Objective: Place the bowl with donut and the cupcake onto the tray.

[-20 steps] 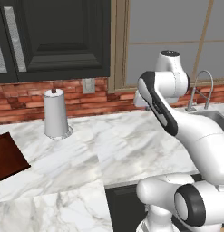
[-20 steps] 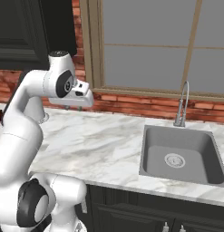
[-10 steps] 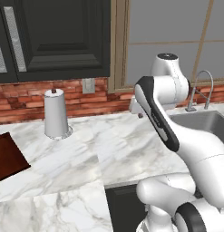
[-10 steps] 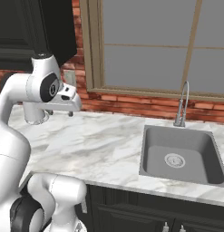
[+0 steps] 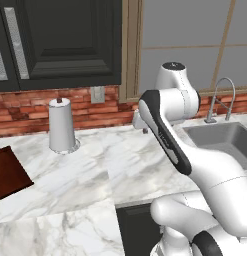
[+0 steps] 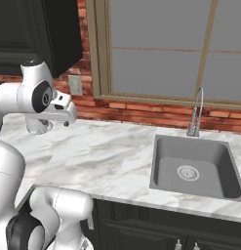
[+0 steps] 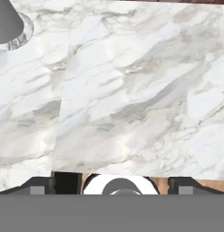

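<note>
The two dark jaws point(image 7: 111, 186) stand wide open with nothing between them, above the white marble tabletop point(image 7: 131, 99). One white paper-towel roll point(image 5: 62, 125) stands upright by the red brick wall point(image 5: 25, 107). One flat dark reddish-brown tray point(image 5: 9, 172) lies at the tabletop's left edge. One grey sink point(image 6: 195, 166) sits far right.

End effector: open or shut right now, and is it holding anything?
End effector: open, its two tips standing wide apart in the hand view, nothing between them, above the bare marble counter.
</note>
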You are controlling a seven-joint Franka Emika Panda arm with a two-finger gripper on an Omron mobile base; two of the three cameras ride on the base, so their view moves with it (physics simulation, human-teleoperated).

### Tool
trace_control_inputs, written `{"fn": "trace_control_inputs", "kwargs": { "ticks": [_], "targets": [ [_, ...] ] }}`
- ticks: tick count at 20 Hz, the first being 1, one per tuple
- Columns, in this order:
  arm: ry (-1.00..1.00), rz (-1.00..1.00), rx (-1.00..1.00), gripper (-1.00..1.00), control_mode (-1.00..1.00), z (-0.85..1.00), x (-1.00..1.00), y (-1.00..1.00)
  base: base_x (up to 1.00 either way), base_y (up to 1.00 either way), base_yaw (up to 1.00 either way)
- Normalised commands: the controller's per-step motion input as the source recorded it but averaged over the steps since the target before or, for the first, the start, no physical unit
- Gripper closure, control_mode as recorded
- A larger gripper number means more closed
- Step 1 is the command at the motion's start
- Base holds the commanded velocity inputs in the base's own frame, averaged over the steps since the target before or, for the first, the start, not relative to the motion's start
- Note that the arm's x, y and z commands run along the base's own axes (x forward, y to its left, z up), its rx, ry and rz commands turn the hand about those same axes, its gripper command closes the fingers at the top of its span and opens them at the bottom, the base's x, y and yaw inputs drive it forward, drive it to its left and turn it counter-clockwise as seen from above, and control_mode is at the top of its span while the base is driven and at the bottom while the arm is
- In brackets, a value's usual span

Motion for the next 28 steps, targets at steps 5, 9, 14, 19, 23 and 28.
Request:
{"fn": "trace_control_inputs", "kwargs": {
  "ticks": [5,9,14,19,23,28],
  "targets": [
    [0.00,0.00,0.00,-1.00,-1.00,0.00,0.00,0.12,0.00,0.00,0.00],
    [0.00,0.00,0.00,-1.00,-1.00,0.00,0.00,0.00,0.00,0.00,0.00],
    [0.00,0.00,0.00,-1.00,-1.00,0.00,0.00,0.00,0.00,0.00,0.00],
    [0.00,0.00,0.00,-1.00,-1.00,0.00,0.00,0.00,0.00,0.00,0.00],
    [0.00,0.00,0.00,-1.00,1.00,0.00,0.00,0.00,-0.05,0.01,0.00],
    [0.00,0.00,0.00,-1.00,1.00,0.00,0.00,0.00,-0.11,0.04,0.32]
  ]
}}
